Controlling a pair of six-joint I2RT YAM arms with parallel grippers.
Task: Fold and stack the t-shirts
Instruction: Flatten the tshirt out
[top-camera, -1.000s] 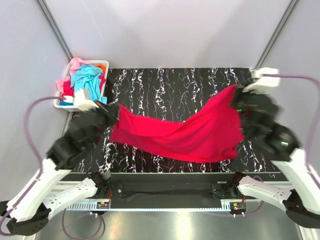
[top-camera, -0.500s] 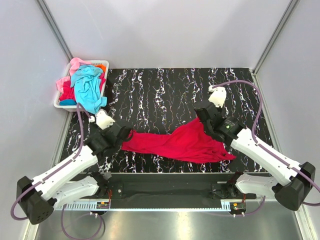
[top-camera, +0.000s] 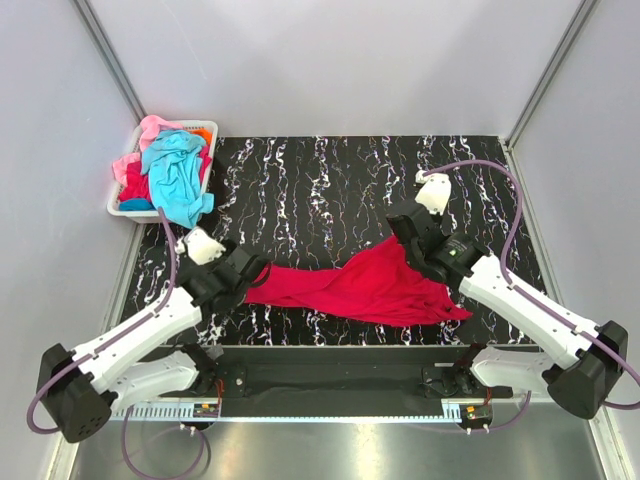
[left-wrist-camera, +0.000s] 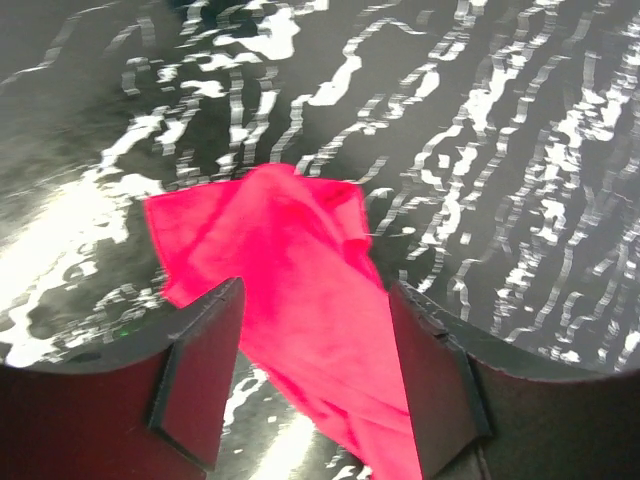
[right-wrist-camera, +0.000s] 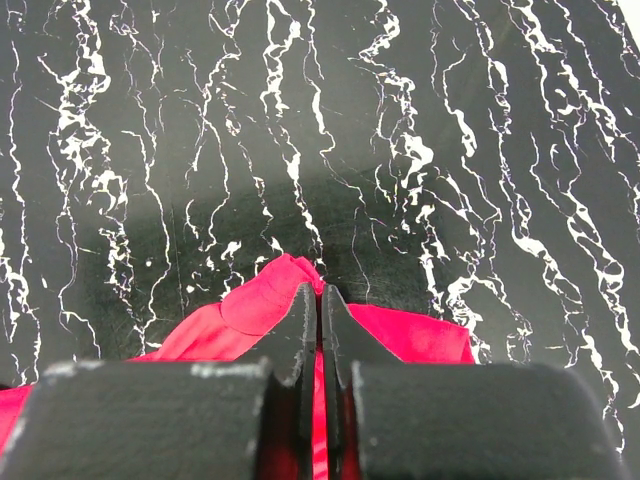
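A crimson-red t-shirt (top-camera: 360, 288) lies stretched across the near part of the black marbled table (top-camera: 330, 190), bunched wider at its right end. My left gripper (top-camera: 243, 277) is at the shirt's left end; in the left wrist view its fingers (left-wrist-camera: 205, 375) stand apart with the red cloth (left-wrist-camera: 290, 290) lying loose between them on the table. My right gripper (top-camera: 405, 240) pinches the shirt's far right corner; in the right wrist view the jaws are closed on a fold of red cloth (right-wrist-camera: 255, 305).
A white basket (top-camera: 125, 207) at the table's far left corner holds turquoise (top-camera: 177, 175), pink (top-camera: 150, 128) and orange t-shirts in a heap. Grey walls and metal posts enclose the table on three sides.
Both arms have brought the red t-shirt down from the air onto the table. Since half a second ago the left gripper has opened and let go of its corner; the right stays closed.
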